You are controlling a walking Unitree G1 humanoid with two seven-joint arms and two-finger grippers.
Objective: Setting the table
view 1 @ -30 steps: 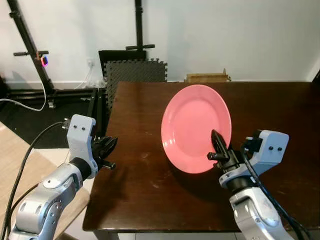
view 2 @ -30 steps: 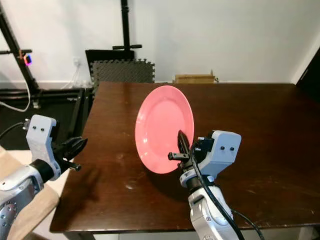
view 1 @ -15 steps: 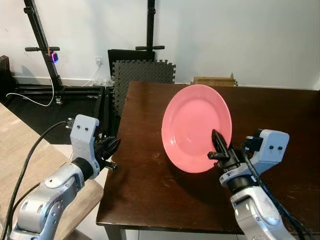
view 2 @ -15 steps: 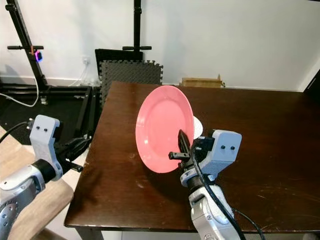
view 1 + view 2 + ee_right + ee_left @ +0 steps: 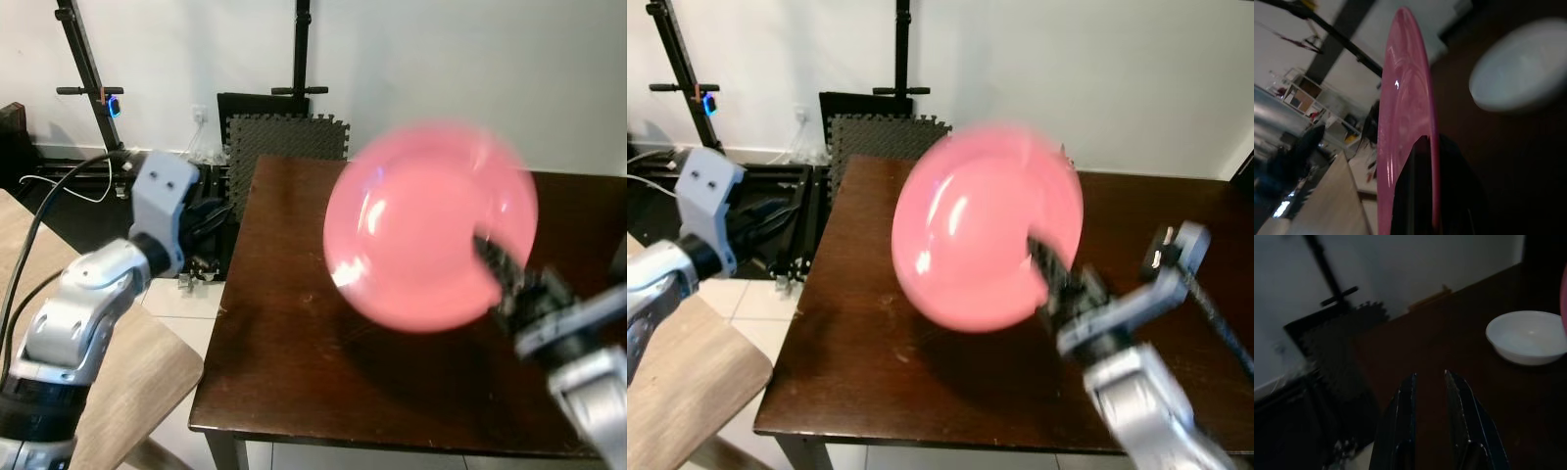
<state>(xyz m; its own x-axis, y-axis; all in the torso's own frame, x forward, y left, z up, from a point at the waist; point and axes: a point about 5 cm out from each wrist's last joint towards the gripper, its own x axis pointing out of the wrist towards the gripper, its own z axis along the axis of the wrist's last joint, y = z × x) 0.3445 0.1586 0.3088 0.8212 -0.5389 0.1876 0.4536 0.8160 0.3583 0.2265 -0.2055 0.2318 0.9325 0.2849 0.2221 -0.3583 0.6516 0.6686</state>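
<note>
Step in hand: you are carrying the pink plate [image 5: 431, 227] over the worktop [image 5: 284, 323], judging from its height and the motion blur; it is not yet set down.
Right gripper [image 5: 1431, 147]: its jaws are clamped on the plate's rim, one finger on each face, as the right wrist view shows.
Plate position: held in the air above the dark worktop, tilted steeply with its face turned toward you, not touching the wood.
How to do it well: slow the swing first, since a rim pinch gives little hold against a plate that wants to pivot. Level the plate before lowering, and bring the far rim down gently so it does not clack.
Where to place: keep clear of the white bowl [image 5: 1527, 337], which sits on the worktop beyond the plate, and stay back from the near edge.
Left gripper [image 5: 1429, 378]: it hovers off the worktop's left side, jaws narrow with a slim gap and holding nothing. Keep it out of the plate's path.
Plate's look: round, plain pink, glossy with small highlights, shallow with a broad rim; its outline is smeared in both head views.
</note>
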